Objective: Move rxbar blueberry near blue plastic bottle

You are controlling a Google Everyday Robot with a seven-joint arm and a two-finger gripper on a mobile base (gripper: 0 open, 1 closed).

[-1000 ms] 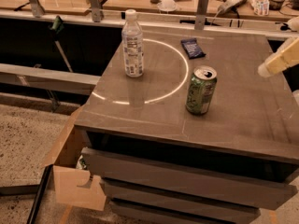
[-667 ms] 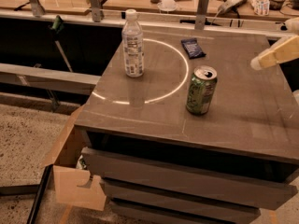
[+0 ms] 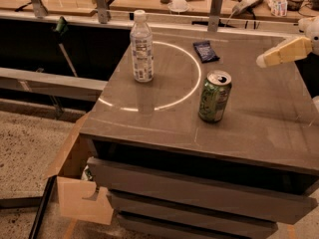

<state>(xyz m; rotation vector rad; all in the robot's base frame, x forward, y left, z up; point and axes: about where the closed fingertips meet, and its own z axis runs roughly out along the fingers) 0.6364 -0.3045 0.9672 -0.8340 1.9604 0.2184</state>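
The small, flat, dark navy rxbar blueberry wrapper lies close to the far edge of the grey flat-topped desk, about midway along it. The tall, clear blue plastic bottle with a white cap stands upright towards the far left corner, well apart from the bar. A green metal soda can stands nearer the middle (opened end up). The pale yellow gripper hovers by the right edge, apart from everything; how far open it is cannot be told.

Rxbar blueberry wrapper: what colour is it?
The rxbar blueberry is dark navy, seen in camera view; the gripper hovers far right.
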